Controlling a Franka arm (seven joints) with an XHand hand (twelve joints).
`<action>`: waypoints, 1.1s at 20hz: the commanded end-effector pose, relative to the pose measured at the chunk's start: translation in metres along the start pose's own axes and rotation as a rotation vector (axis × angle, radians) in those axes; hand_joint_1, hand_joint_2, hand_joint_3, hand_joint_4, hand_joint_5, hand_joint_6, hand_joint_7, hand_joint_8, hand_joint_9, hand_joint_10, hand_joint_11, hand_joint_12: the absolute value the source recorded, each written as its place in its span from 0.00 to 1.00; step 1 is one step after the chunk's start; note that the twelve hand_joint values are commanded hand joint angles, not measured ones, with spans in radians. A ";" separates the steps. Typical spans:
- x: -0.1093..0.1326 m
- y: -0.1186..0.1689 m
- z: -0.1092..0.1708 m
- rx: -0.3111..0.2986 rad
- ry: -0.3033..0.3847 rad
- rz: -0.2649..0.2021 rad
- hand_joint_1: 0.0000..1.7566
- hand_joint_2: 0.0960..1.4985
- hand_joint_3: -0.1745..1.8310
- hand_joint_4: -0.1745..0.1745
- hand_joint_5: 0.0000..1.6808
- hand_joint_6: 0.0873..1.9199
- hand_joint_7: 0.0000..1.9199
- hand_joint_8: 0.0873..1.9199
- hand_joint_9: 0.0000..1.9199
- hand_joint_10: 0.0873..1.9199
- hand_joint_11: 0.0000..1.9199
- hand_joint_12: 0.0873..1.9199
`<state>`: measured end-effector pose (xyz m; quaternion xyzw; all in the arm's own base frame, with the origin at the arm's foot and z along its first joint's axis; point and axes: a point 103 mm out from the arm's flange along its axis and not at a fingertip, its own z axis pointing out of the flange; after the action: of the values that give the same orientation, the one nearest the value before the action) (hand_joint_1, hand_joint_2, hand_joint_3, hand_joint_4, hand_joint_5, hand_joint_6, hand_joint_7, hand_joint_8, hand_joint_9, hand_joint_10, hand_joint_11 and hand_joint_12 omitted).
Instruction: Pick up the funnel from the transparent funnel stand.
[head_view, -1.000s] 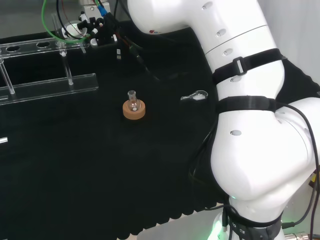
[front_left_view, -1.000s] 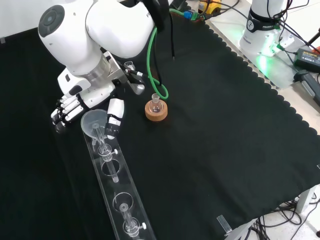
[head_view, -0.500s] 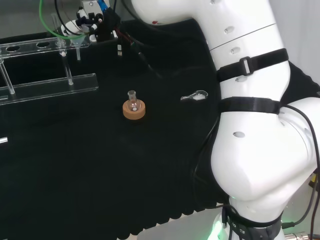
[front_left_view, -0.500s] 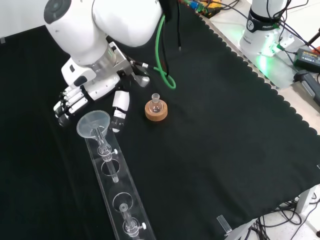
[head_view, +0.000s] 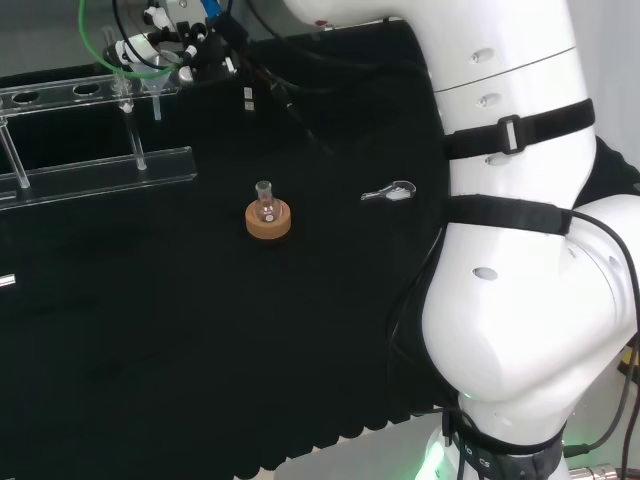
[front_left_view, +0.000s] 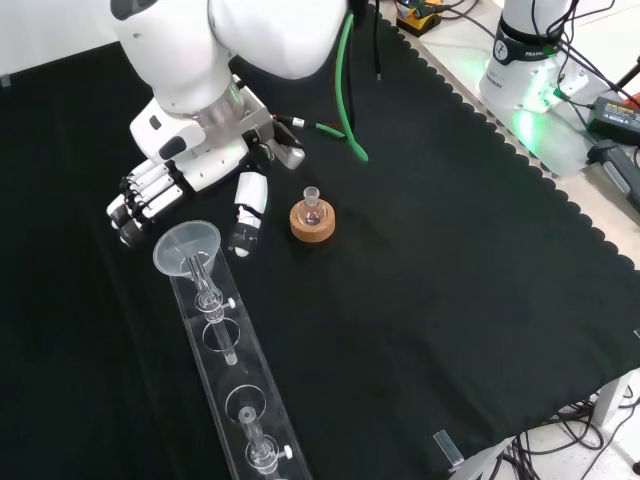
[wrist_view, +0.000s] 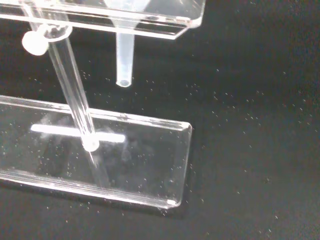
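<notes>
The arm (head_view: 520, 300) is showing big, smooth, glossy white links, and black straps (head_view: 515, 130) with a buckle are wrapping round them in the head view. A green cable (front_left_view: 350, 80) and thin black wires are running along it. The hand (front_left_view: 190, 185) is showing white fingers with black tips and black gaps, under a grey metal wrist block.

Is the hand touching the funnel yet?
Apart. In the front view the hand sits above the funnel, its fingers and thumb either side of the rim with black cloth showing between.
</notes>
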<state>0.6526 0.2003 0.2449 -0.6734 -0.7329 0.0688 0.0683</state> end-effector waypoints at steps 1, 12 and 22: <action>0.010 0.007 0.008 -0.018 -0.004 -0.047 0.01 0.50 0.09 0.64 0.00 0.00 0.00 0.00 0.00 0.00 0.00 0.64; 0.006 0.026 0.026 -0.008 -0.035 -0.035 0.01 0.50 0.09 0.59 0.00 0.00 0.00 0.00 0.01 0.22 0.02 0.84; -0.015 0.041 0.035 0.023 -0.050 0.011 0.01 0.50 0.09 0.49 0.06 0.00 0.00 0.27 0.11 0.55 0.32 0.75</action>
<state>0.6827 0.1988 0.2115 -0.6692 -0.7360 0.0859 0.0561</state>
